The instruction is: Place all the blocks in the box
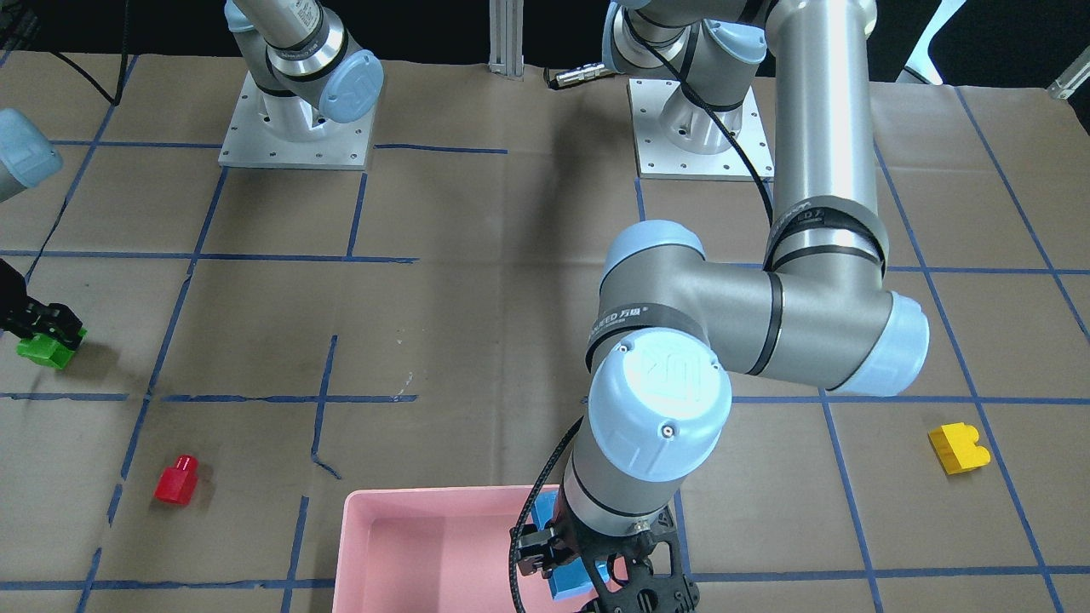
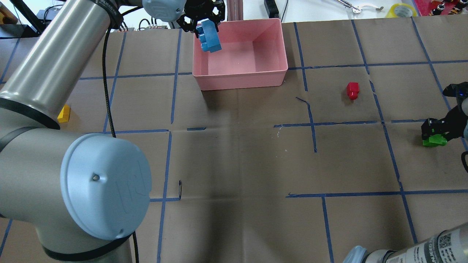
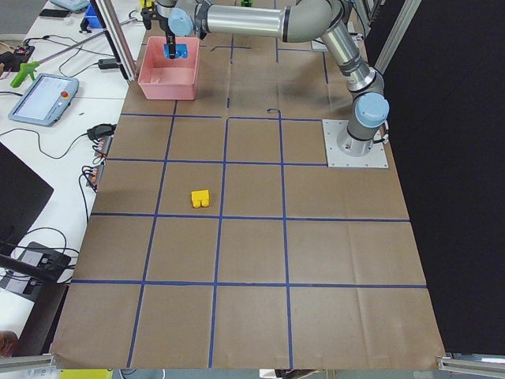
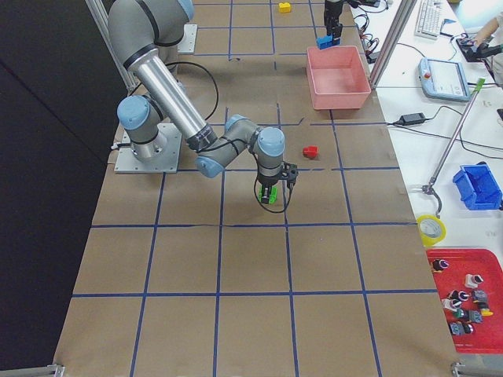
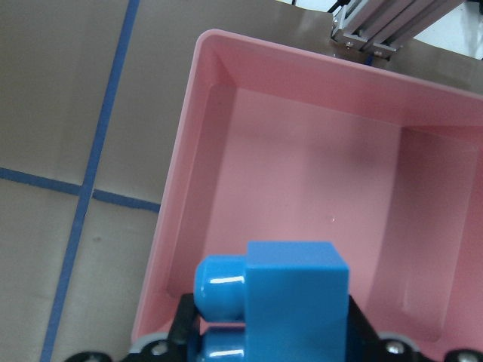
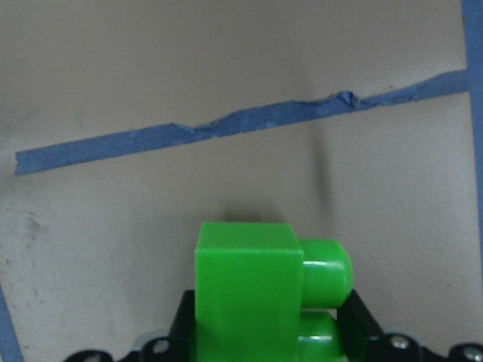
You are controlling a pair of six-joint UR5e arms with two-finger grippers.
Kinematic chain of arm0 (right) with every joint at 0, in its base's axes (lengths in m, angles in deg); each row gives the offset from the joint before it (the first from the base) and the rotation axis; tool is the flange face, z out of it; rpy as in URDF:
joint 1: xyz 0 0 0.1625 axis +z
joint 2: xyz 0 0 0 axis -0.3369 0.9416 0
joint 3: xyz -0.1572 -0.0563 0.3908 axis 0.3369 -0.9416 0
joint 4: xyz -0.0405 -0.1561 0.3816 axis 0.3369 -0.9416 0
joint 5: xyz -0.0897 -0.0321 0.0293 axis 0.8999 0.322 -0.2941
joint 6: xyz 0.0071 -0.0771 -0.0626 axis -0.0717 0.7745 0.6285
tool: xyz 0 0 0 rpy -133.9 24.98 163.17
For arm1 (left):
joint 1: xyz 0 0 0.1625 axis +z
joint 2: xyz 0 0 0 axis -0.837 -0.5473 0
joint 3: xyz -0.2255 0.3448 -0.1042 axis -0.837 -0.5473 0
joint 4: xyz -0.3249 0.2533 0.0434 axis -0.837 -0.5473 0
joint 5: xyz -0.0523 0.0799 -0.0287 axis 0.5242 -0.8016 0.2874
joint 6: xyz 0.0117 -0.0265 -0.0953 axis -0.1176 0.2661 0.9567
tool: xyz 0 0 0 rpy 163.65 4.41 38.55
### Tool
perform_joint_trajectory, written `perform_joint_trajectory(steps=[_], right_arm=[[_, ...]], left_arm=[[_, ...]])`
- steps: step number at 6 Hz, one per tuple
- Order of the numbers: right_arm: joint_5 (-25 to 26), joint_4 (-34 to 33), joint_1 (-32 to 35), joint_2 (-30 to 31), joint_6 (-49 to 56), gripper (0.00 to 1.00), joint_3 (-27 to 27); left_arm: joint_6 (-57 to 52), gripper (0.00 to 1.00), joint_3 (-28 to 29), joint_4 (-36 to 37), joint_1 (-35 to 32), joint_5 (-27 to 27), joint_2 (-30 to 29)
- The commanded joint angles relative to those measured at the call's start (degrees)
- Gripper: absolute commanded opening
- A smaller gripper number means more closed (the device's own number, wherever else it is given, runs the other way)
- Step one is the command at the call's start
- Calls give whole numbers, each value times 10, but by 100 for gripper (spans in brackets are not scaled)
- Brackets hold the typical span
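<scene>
My left gripper (image 2: 205, 29) is shut on the blue block (image 2: 211, 39) and holds it above the left end of the pink box (image 2: 241, 76). The left wrist view shows the blue block (image 5: 290, 298) over the box's bare floor (image 5: 317, 181). My right gripper (image 2: 433, 132) is shut on the green block (image 2: 434, 140) at the table's right side, low over the paper; the right wrist view shows the green block (image 6: 245, 294) between the jaws. The red block (image 2: 353, 90) lies right of the box. The yellow block (image 2: 64, 113) lies at the far left.
Brown paper with a blue tape grid covers the table. The arms' base plates (image 1: 296, 128) stand at the robot's side. An aluminium post (image 5: 392, 23) stands just beyond the box. The left arm's elbow (image 1: 749, 315) hangs over the table's middle.
</scene>
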Motion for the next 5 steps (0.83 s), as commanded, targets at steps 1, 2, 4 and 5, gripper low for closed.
perform_joint_trajectory(steps=[1,2,4,5], right_arm=[[-3,70,5,34,3,14,-52],[-12,71,43,55,3,14,-72],[-32,69,150,70,2,9,-106],[-105,70,192,70,-5,9,-121]], left_arm=[[-21,3,-2,73,-1,0,-44],[-22,9,-3,78,0,0,-46],[-25,96,-5,74,-2,-40,-44],[-31,97,-2,69,-2,-40,-36]])
